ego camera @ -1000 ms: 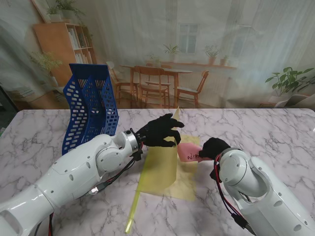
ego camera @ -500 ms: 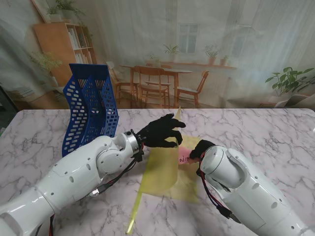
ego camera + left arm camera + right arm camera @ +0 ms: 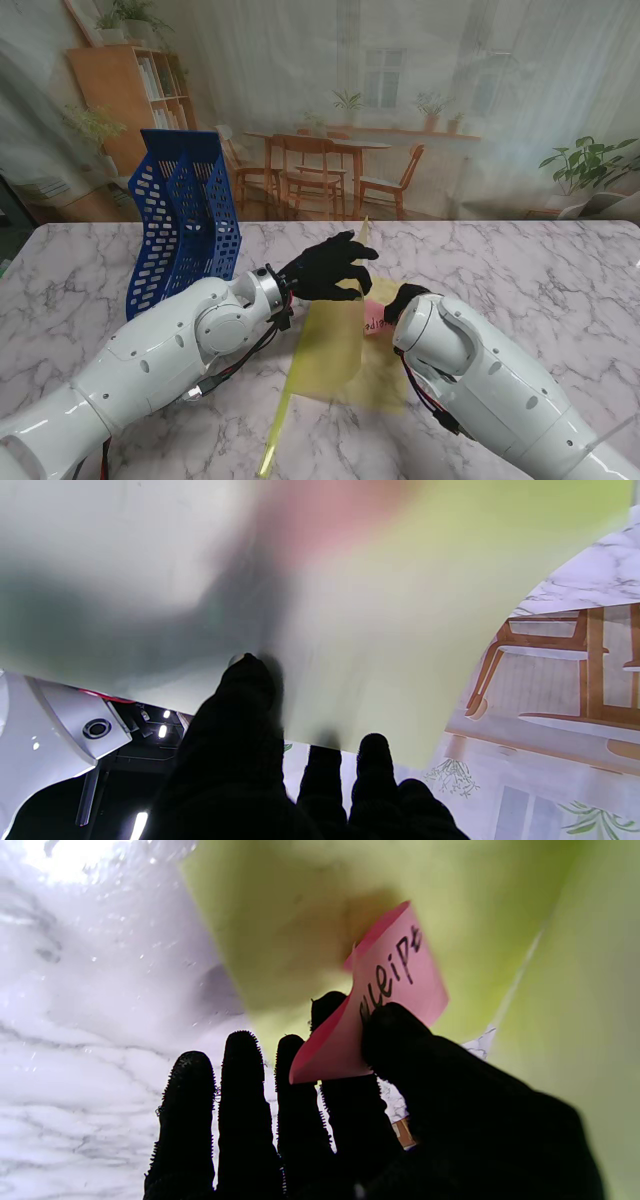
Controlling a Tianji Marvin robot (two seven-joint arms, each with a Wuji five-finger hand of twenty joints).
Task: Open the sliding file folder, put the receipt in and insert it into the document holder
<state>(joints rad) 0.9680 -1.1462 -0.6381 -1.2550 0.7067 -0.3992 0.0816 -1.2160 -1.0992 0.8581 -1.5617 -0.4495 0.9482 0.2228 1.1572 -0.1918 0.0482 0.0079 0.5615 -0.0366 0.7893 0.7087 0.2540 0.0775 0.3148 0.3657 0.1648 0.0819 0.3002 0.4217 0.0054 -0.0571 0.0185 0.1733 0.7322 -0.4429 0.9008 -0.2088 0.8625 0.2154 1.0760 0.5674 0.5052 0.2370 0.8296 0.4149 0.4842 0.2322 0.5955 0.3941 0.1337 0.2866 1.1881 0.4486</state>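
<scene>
My open left hand (image 3: 325, 268) supports the upper leaf of the yellow sliding file folder (image 3: 330, 350) and holds it lifted, while the lower leaf lies flat on the marble tabletop (image 3: 560, 270). My right hand (image 3: 405, 298) grips the pink receipt (image 3: 372, 318) between thumb and fingers, with its leading edge at the open mouth of the folder.

The main risk, as I judge it, is that the thin paper buckles against the lower leaf instead of sliding in, since it is already bent where I pinch it. If the slick plastic slips off my left hand, the upper leaf could drop onto the receipt and shut the gap. Pushing hard could also shove the whole folder across the tabletop. The yellow slide bar (image 3: 273, 430) sticks out toward me, still attached to the folder's left edge, and my arms could knock it.

The stand view shows the layout: the blue document holder (image 3: 185, 215) stands to the left and farther from me, well apart from the folder. It hides most of my right hand behind the forearm. The right wrist view shows what that hides: the thumb (image 3: 400, 1040) pressed on the handwritten face of the receipt (image 3: 380, 1005), fingers behind it, yellow plastic just beyond. The left wrist view shows my fingertips (image 3: 247, 680) on the blurred yellow sheet (image 3: 400, 630).
</scene>
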